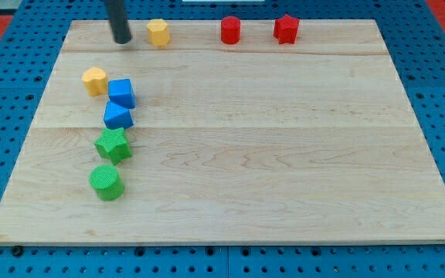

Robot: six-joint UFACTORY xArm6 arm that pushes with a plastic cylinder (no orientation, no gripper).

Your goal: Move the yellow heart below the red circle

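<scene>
My tip point(120, 40) on far worktop point(269, 185) edge, just left of yellow hexagon point(158, 32) — bare rod, end effector holds nothing. Yellow heart point(94, 80) sits left, touching blue cube point(121, 93). Red circle point(230, 30) at far edge — open room nearer it, red star rightward.

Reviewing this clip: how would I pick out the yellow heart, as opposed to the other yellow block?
Start at the board's left side, where five blocks run in a column. The yellow heart is the topmost, touching the blue cube. The other yellow block sits alone at the top edge, right of my tip.
</scene>
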